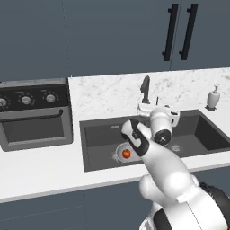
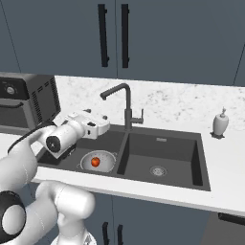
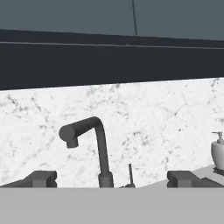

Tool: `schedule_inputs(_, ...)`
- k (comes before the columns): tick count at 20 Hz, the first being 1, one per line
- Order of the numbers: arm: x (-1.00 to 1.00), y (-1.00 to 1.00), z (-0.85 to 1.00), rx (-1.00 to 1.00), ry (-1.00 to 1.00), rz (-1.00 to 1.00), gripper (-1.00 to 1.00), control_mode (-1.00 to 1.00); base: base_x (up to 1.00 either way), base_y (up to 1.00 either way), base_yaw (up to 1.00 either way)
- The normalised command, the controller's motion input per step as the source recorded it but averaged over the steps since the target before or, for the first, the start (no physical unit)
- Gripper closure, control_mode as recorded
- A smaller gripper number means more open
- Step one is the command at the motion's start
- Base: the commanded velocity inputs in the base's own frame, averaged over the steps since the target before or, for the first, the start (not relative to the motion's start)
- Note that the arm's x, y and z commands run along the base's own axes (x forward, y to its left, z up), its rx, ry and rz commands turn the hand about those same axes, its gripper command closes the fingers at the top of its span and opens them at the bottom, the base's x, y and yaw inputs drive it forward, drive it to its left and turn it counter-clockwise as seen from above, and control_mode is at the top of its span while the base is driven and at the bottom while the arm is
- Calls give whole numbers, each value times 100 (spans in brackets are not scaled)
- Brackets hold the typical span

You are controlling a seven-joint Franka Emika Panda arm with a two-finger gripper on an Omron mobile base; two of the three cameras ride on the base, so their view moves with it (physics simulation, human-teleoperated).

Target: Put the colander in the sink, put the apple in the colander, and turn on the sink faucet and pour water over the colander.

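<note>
The sink (image 2: 162,143) is sitting in the white tabletop (image 2: 225,158), and in its left basin the colander (image 2: 97,161) is resting with the apple (image 2: 95,162) inside it, so the first two steps look done. The faucet (image 2: 125,103) step appears to be in hand: the arm is holding the gripper (image 3: 111,181) level and facing the faucet, its fingers (image 3: 41,178) spread wide apart with nothing between them. The spout is pointing toward the colander's basin. The next move probably calls for advancing to the small lever (image 3: 130,174) beside the faucet's base and pushing it.
</note>
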Motion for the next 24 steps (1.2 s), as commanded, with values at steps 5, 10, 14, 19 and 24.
schedule_inputs(5, -10, -80, 0, 0, 3, 4, -100, -100, 0, 0, 0)
schedule_inputs(10, 0, -30, -13, 0, 5, 2, -100, -100, 0, 0, 0)
schedule_inputs(14, 0, -17, -19, 0, 5, 0, -100, -100, 0, 0, 0)
schedule_inputs(19, 0, -4, -28, 0, 2, 0, -100, -100, 0, 0, 0)
schedule_inputs(24, 0, -6, -25, 0, 3, 0, -100, -100, 0, 0, 0)
